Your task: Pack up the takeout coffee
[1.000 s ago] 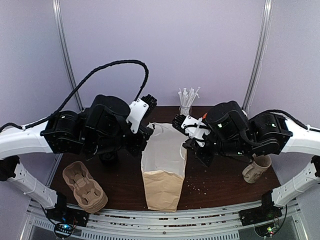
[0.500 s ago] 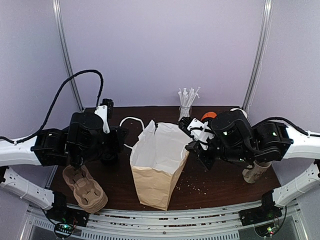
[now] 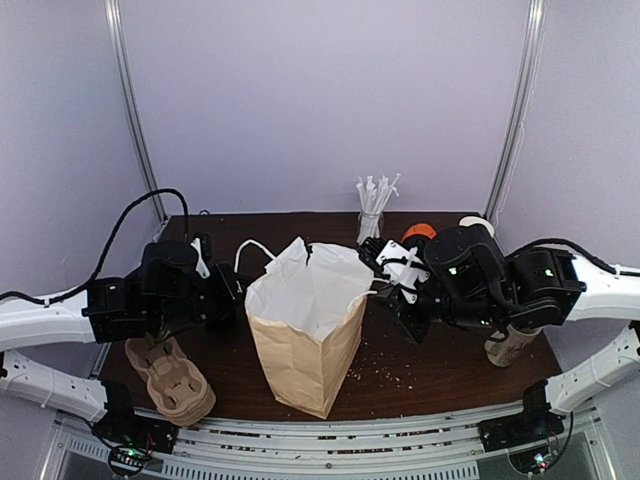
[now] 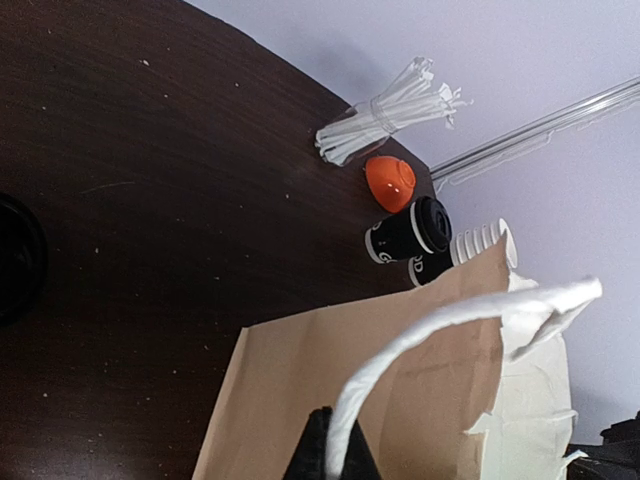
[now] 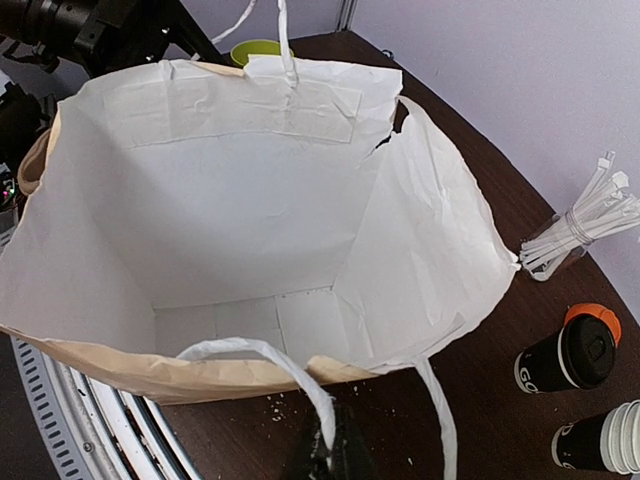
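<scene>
The takeout coffee [image 4: 408, 230], a black cup with a black lid and white print, lies sideways in the left wrist view at the table's far side. It also shows in the right wrist view [image 5: 568, 358]. In the top view it is hidden behind my right arm. A brown paper bag [image 3: 305, 335] with a white lining stands open at the table's middle. My left gripper [image 3: 238, 283] is shut on the bag's left white handle [image 4: 440, 325]. My right gripper [image 3: 386, 286] is shut on the right handle [image 5: 290, 365]. The bag's inside [image 5: 240, 230] is empty.
An orange object [image 4: 390, 182], a second black cup [image 5: 590, 442] and stacked white cups [image 4: 483, 243] stand next to the coffee. Wrapped straws in a glass [image 3: 373, 203] stand at the back. A cardboard cup carrier [image 3: 172, 377] lies front left, a cream mug [image 3: 511, 343] right.
The bag still stands upright and is now open wider. My left arm moved left and down with its handle; my right arm shifted slightly right with the other handle.
</scene>
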You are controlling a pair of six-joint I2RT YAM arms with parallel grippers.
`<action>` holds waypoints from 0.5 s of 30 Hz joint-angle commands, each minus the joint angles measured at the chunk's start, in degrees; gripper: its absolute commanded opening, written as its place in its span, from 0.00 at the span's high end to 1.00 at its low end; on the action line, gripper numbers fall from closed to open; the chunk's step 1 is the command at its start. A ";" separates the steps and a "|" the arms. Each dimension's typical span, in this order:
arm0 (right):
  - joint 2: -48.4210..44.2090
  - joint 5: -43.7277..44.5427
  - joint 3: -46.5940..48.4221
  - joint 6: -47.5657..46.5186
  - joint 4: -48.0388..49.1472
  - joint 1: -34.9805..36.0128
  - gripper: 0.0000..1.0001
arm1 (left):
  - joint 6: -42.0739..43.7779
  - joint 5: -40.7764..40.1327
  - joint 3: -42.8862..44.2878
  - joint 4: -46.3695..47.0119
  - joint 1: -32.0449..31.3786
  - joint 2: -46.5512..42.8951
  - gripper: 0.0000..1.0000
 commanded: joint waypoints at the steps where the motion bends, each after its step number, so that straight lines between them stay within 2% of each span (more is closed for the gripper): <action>1: -1.36 -1.60 -0.72 -0.06 -0.97 0.44 1.00 | -3.46 6.44 -0.57 5.05 0.49 1.07 1.00; 3: -1.57 -2.42 -0.72 -0.03 -2.23 0.44 0.98 | -3.90 7.49 -0.97 6.08 0.52 1.47 1.00; 9: -2.25 -4.06 0.62 0.66 -5.27 0.44 0.59 | -2.66 6.89 0.10 4.61 0.58 2.28 1.00; 15: -2.57 -4.48 5.00 0.61 -8.09 0.41 0.40 | 2.32 5.47 3.02 2.07 0.58 2.73 1.00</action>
